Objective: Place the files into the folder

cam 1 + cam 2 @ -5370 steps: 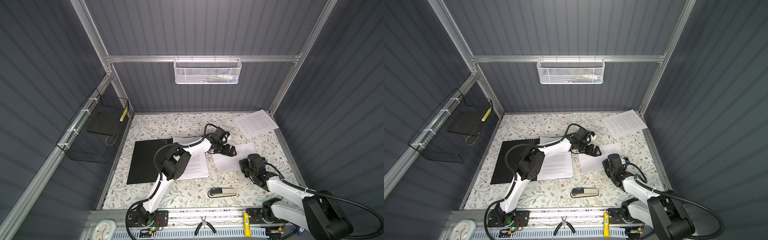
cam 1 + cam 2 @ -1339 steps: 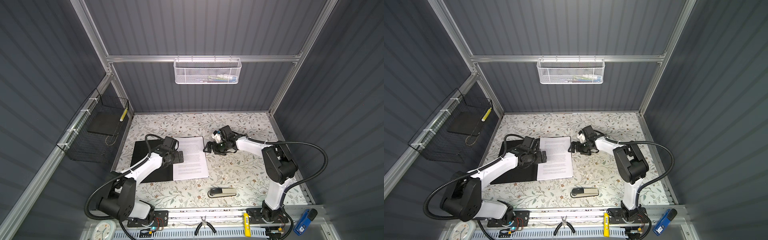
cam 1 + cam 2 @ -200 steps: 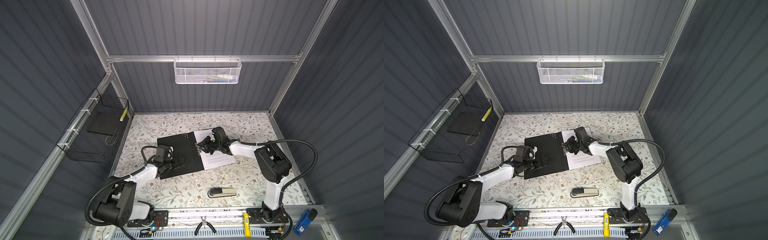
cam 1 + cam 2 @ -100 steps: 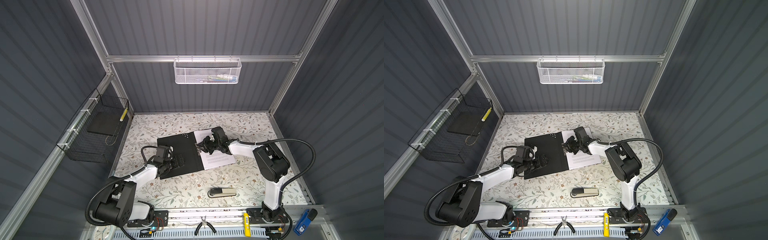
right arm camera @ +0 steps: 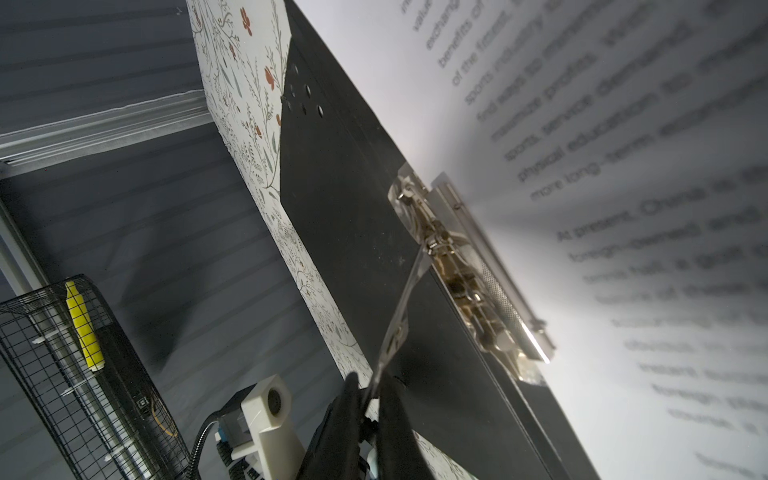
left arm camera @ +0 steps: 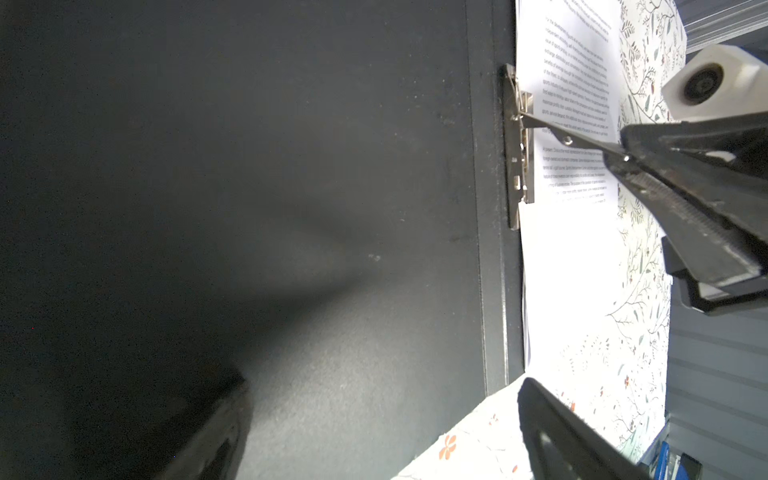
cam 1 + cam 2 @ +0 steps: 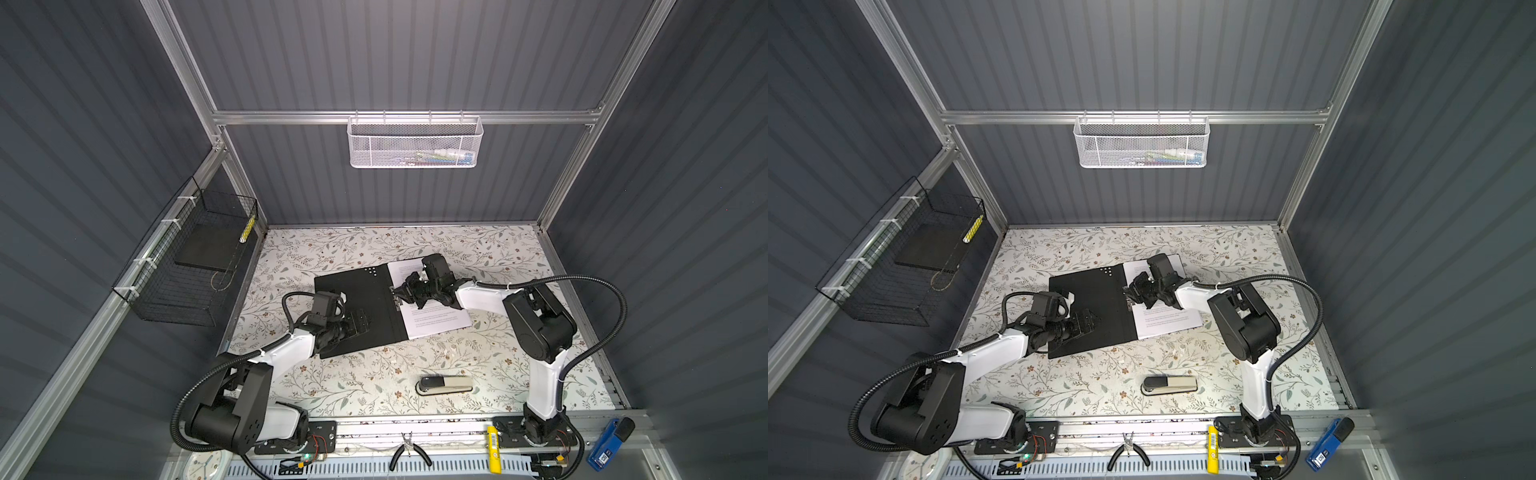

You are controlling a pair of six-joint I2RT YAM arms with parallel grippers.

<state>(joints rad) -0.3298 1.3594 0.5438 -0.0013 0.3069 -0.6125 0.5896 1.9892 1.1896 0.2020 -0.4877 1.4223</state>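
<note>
Files (image 7: 436, 322) abut the folder's (image 7: 357, 291) clip (image 5: 469, 286); right gripper (image 5: 369, 388) pinches its raised lever (image 5: 401, 316); left gripper (image 7: 360, 322) gapes wide, empty.

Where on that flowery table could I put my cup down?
Bare: the strip between the folder and the back wall, and the patch between folder and stapler. Crowded: the middle, where the left arm and right arm reach over folder and files.

Soft print, cropped pincer
Text on the files (image 5: 623, 249) blurs to smears; the left pincer (image 6: 382, 386) runs off the frame edge.
</note>
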